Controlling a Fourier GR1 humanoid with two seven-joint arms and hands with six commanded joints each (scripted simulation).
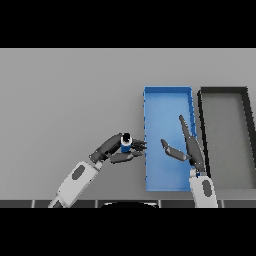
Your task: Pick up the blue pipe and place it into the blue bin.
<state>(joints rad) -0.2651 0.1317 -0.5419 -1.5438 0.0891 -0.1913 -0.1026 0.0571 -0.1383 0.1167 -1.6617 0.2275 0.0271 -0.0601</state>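
Head view: at centre frame the left hand (116, 148) has its fingers curled round the blue pipe (125, 144), held just left of the blue bin (149, 100). The right hand (189, 146), fingers straight and spread, hovers over the bin's right half. A black bin (247, 125) sits at the right edge.

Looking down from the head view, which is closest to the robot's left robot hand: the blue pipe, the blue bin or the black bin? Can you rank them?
From the left robot hand:
1. Blue pipe: held in its curled fingers, so nearest.
2. Blue bin: just to its right, with the fingertips at the bin's left wall.
3. Black bin: farthest, beyond the blue bin on the far right.
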